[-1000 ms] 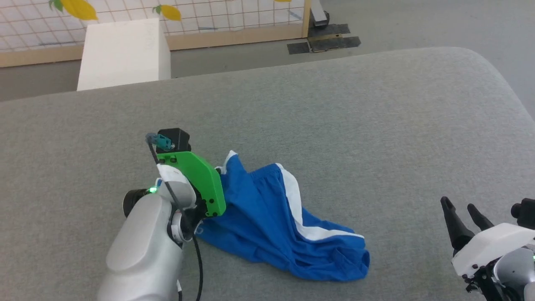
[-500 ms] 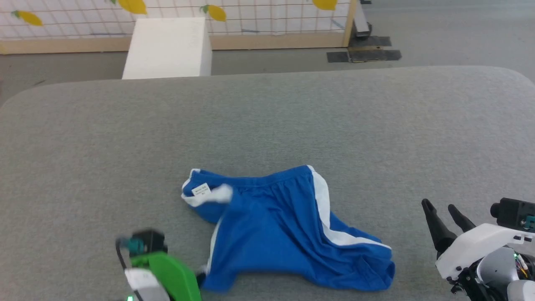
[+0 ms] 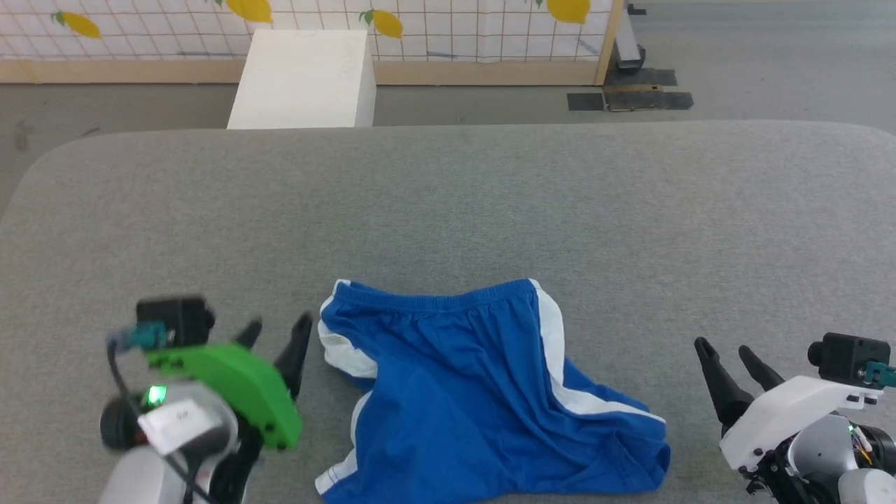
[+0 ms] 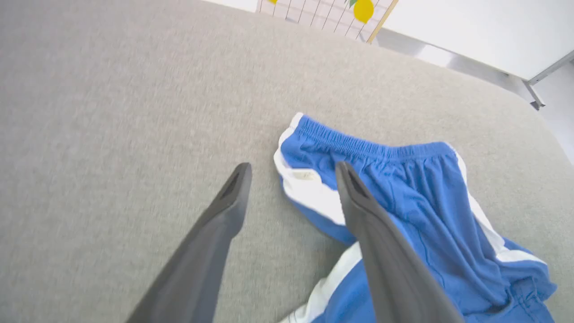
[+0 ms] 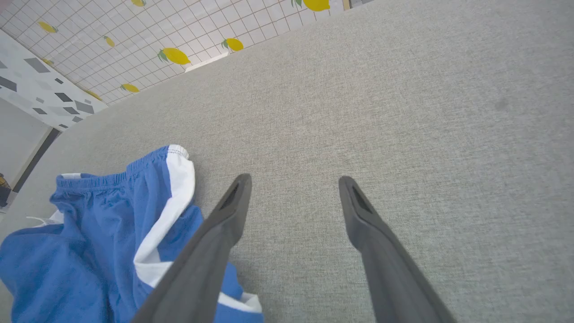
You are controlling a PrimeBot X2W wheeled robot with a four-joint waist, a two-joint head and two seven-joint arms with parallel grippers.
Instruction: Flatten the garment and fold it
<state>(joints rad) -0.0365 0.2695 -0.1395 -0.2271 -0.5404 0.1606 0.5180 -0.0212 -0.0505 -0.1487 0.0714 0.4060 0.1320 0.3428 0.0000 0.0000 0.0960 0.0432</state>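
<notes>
Head view: the garment lies crumpled on the grey desk, between the two hands. Its gathered waistband is on the far side, and a white stripe runs down toward the bunched leg nearest the right hand. The left hand sits just beside the waistband's corner with its two dark fingers spread and nothing between them. The right hand is well apart from the cloth, off the garment's other end, also spread and holding nothing. Beyond the desk, far ahead of both hands, a white box stands on the floor before a tiled wall with lemons.

Left wrist view: the left hand is splayed wide above the desk. The garment spreads out ahead and to one side of the fingers. Its folded white-edged corner lies just past the tips, and one finger crosses in front of the blue cloth. The picture is slightly smeared, but that finger is well above the fabric, not touching it.

Right wrist view: the right hand is spread over the bare desk, empty. The garment lies off to the side of one finger, its white stripe nearest that finger.
</notes>
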